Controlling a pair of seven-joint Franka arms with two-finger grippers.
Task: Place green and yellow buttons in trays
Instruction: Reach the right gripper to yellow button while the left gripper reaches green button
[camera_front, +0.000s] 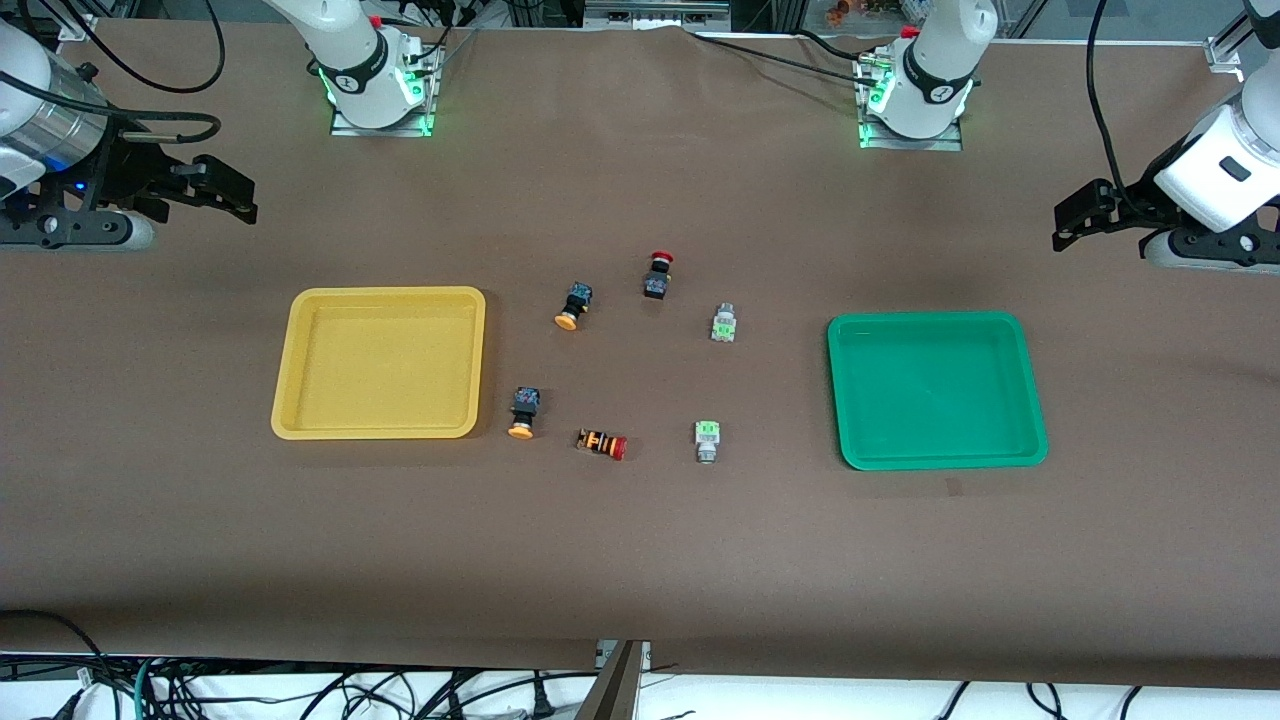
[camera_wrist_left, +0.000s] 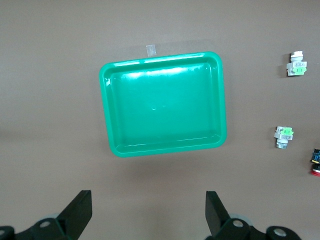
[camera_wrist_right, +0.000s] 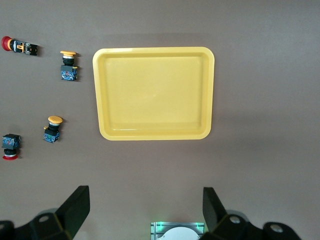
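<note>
Two black buttons with orange-yellow caps (camera_front: 573, 305) (camera_front: 524, 411) lie beside the yellow tray (camera_front: 385, 293). Two grey-white buttons with green parts (camera_front: 724, 323) (camera_front: 708, 440) lie nearer the green tray (camera_front: 925, 318). Both trays hold nothing. My right gripper (camera_front: 235, 195) is open and empty, up over the right arm's end of the table. Its wrist view (camera_wrist_right: 145, 207) shows the yellow tray (camera_wrist_right: 152, 50) and both yellow buttons (camera_wrist_right: 68, 65) (camera_wrist_right: 52, 128). My left gripper (camera_front: 1072, 222) is open and empty over the left arm's end. Its wrist view (camera_wrist_left: 148, 210) shows the green tray (camera_wrist_left: 162, 60) and both green buttons (camera_wrist_left: 297, 65) (camera_wrist_left: 284, 136).
A black switch with a red cap (camera_front: 657, 274) stands between the trays, farther from the front camera than the buttons. An orange-and-black striped switch with a red cap (camera_front: 601, 443) lies between the two nearer buttons. A small tape piece (camera_wrist_left: 150, 49) sits by the green tray.
</note>
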